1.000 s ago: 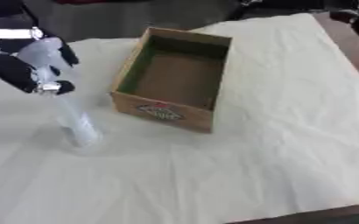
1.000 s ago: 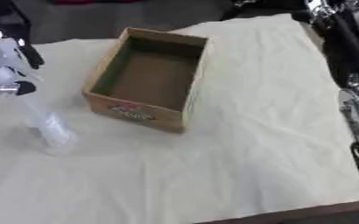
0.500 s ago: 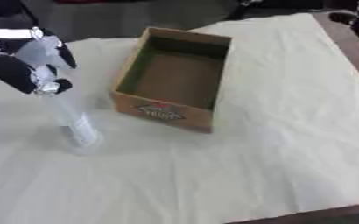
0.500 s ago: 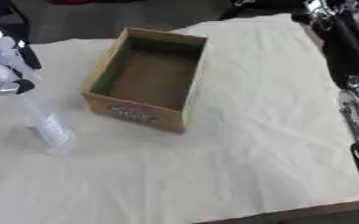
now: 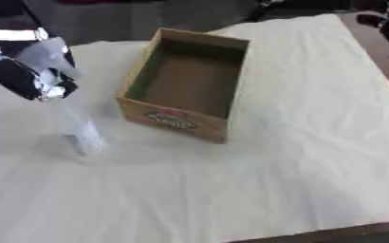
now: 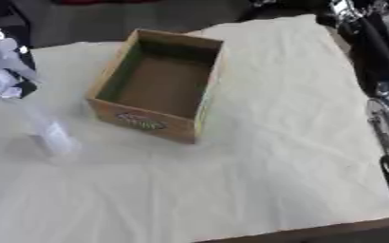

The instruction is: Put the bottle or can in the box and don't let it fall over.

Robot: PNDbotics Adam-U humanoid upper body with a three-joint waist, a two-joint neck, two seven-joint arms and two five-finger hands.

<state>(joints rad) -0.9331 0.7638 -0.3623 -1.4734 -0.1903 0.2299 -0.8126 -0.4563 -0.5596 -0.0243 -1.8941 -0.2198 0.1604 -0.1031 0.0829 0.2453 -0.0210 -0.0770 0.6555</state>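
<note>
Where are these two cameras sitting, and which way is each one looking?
Left eye view: in the robot's head, looking down at the cloth-covered table; the left hand shows at upper left, over the clear bottle.
Right eye view: beside it in the head, same downward look; the right arm runs along the right edge.
Both share the empty cardboard box, bottle and cloth.

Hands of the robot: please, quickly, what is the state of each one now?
Left hand: at the top of the upright clear plastic bottle; whether its fingers grip it cannot be told.
Right hand: not visible; only the arm shows at the right edge.
</note>
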